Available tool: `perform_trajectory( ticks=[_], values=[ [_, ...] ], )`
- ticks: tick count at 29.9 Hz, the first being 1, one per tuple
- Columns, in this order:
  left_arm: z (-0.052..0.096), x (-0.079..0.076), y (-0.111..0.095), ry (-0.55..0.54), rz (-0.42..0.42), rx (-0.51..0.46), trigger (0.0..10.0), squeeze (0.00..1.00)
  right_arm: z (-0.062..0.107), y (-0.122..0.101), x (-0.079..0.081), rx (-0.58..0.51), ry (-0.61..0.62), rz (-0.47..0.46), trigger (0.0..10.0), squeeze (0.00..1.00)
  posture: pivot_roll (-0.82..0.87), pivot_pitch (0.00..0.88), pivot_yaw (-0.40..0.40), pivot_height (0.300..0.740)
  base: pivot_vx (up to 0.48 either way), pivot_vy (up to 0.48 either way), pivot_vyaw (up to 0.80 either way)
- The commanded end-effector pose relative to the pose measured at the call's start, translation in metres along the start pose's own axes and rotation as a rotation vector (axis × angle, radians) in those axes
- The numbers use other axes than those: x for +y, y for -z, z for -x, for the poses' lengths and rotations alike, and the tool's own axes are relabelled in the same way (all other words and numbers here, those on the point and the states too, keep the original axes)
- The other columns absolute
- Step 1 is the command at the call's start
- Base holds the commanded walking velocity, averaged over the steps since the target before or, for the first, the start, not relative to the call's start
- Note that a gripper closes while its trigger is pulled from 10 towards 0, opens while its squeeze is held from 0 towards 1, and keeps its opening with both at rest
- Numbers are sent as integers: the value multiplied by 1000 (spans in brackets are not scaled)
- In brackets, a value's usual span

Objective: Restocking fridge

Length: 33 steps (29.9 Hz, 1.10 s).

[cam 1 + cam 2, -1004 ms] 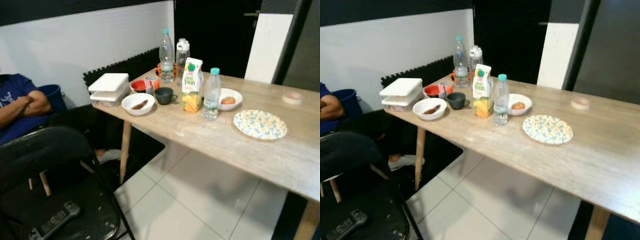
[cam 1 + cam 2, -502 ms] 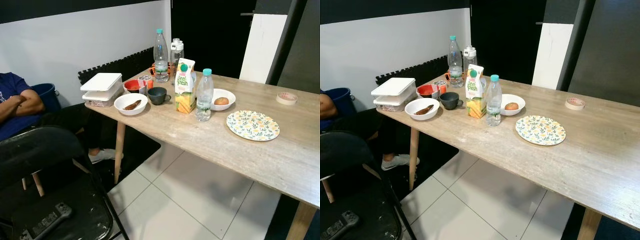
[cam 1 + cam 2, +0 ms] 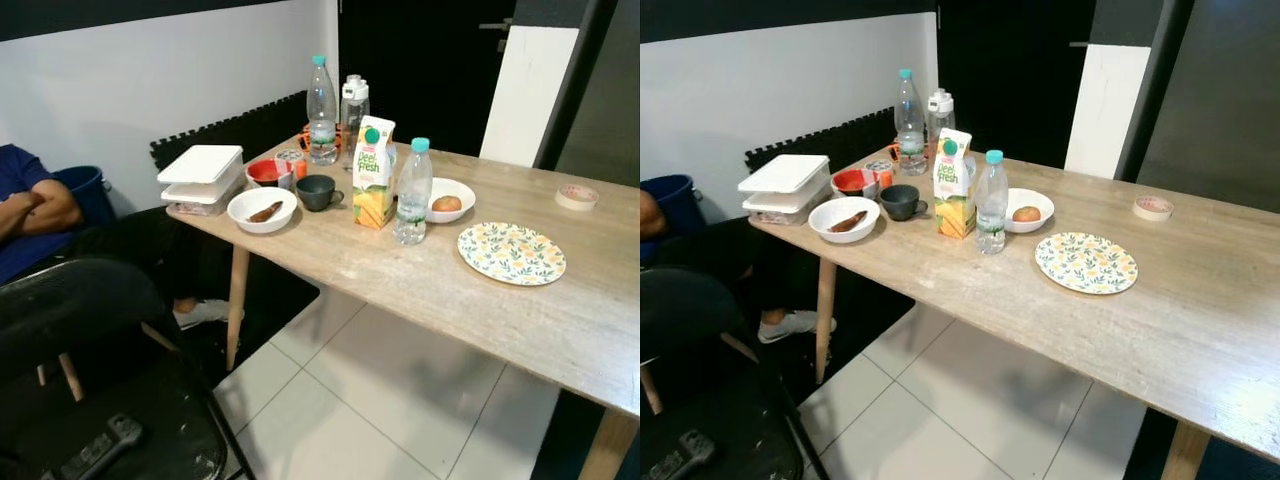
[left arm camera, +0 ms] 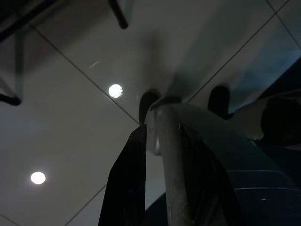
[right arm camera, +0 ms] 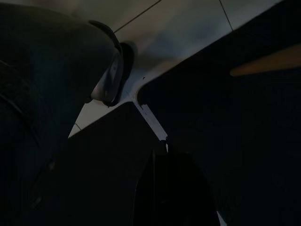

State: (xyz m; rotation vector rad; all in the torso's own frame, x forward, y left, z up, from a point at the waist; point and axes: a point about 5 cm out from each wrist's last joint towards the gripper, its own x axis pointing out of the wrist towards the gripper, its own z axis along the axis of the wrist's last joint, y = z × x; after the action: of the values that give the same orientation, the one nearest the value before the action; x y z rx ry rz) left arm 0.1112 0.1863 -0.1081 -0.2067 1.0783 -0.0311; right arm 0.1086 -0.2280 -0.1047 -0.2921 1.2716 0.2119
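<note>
On the wooden table [image 3: 420,290] ahead of me, the juice carton [image 3: 374,187] stands upright just beside a water bottle [image 3: 411,205], near a floral plate [image 3: 511,252]. In my left wrist view, my left gripper [image 4: 162,188] hangs over floor tiles [image 4: 70,108]; I cannot tell its grip. My right wrist view is dark, my right gripper [image 5: 164,193] likewise unreadable.

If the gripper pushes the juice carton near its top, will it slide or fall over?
The juice carton stands tall on a narrow base, so a high push would probably tip it. The water bottle stands close beside it and might get knocked over too.
</note>
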Motion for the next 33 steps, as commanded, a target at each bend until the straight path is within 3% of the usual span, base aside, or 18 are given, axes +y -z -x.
perform_trajectory(
  ticks=[1, 14, 19, 25, 33],
  values=[
    [1, 2, 3, -2, -12, 10, 10000, 0, -1, -3, 6, -9, -19, -3, 10000, 0, -68, 0, 37, 740, 307, 0, 0],
    [1, 2, 2, -8, -3, 5, 10000, 0, -1, -4, 7, -11, -22, -4, 10000, 0, -66, 0, 38, 740, 299, 0, 0],
    [1, 2, 1, 3, -13, 2, 10000, 0, -2, -5, 7, -13, -22, -3, 10000, 0, -66, 0, 38, 740, 0, 0, 0],
    [1, 0, 1, 14, -6, 3, 10000, 0, -1, -4, 4, -9, -10, -2, 10000, 0, -68, 0, 36, 740, 0, -459, 0],
    [1, 1, 2, 1, 14, 0, 10000, 0, 1, 1, -9, 6, 76, -89, 10000, 0, -70, 0, 35, 740, 0, -116, 0]
  ],
)
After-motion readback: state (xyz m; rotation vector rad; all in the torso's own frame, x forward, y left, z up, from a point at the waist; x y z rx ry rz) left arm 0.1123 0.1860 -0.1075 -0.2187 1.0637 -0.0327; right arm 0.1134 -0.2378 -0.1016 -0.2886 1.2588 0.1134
